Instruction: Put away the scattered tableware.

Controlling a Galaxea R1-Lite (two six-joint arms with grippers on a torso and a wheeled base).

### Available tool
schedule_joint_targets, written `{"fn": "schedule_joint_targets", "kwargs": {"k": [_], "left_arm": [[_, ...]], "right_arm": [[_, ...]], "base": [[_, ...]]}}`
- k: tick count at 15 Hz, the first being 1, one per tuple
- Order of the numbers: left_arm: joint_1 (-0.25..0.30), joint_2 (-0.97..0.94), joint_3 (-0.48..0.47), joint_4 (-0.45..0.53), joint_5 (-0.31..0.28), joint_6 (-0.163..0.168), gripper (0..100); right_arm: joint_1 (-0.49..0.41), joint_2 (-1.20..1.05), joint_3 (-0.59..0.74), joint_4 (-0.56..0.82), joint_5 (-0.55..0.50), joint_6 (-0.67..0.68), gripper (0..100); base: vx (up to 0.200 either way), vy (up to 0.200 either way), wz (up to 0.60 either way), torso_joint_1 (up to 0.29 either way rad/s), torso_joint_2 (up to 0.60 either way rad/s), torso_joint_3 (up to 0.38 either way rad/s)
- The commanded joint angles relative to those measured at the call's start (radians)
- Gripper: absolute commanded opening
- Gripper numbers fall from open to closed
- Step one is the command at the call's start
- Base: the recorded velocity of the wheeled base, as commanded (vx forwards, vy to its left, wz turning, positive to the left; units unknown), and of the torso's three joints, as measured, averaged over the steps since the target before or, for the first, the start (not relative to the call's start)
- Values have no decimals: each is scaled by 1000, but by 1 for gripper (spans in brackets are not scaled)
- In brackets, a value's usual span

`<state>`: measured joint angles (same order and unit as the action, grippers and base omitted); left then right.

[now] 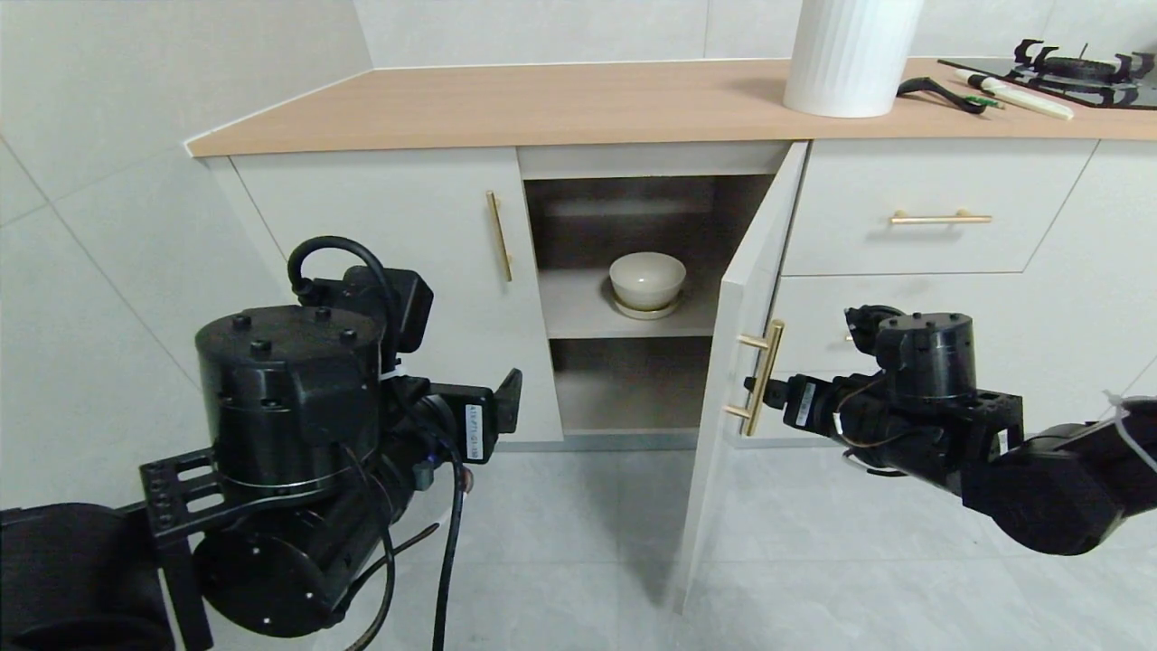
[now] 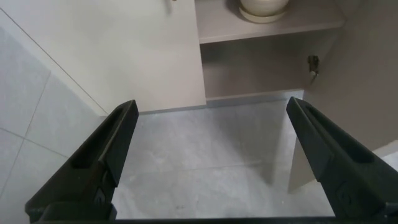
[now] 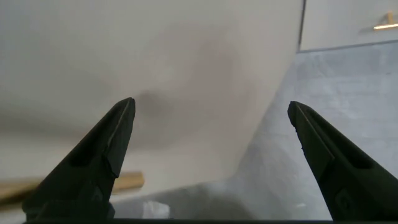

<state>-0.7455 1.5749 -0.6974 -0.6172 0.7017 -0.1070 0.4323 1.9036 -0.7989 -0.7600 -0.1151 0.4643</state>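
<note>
Cream bowl (image 1: 646, 278) on its saucer (image 1: 644, 313), on the upper cabinet shelf (image 1: 578, 312), straight ahead. Seems to leave only the open door (image 1: 728, 470): upright gold handle (image 1: 764, 369) just off the right claw (image 3: 210, 107), spread apart; left claw (image 2: 211, 102) likewise spread, farther away.

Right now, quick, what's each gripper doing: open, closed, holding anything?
Left gripper: open, holding nothing.
Right gripper: open, holding nothing, close to the cabinet door handle.
</note>
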Motion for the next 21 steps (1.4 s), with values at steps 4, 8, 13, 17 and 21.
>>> {"fn": "schedule_joint_targets", "kwargs": {"k": [4, 8, 13, 17, 21], "left_arm": [[-3, 27, -1, -2, 5, 3, 100], [-6, -7, 30, 7, 2, 33, 100], [-6, 4, 24, 4, 2, 35, 100], [-6, 16, 13, -1, 2, 35, 100], [-6, 8, 18, -1, 5, 49, 100]], "right_arm": [[-4, 72, -5, -32, -3, 16, 100], [2, 101, -17, -82, -6, 60, 100], [23, 170, -60, -127, -26, 114, 100], [37, 201, -75, -128, -28, 136, 100], [37, 213, -89, -128, -34, 154, 100]], "base": [[0, 0, 0, 0, 0, 0], [100, 0, 0, 1, 2, 1], [200, 0, 0, 2, 0, 4], [150, 0, 0, 3, 4, 2], [0, 0, 0, 0, 0, 0]]}}
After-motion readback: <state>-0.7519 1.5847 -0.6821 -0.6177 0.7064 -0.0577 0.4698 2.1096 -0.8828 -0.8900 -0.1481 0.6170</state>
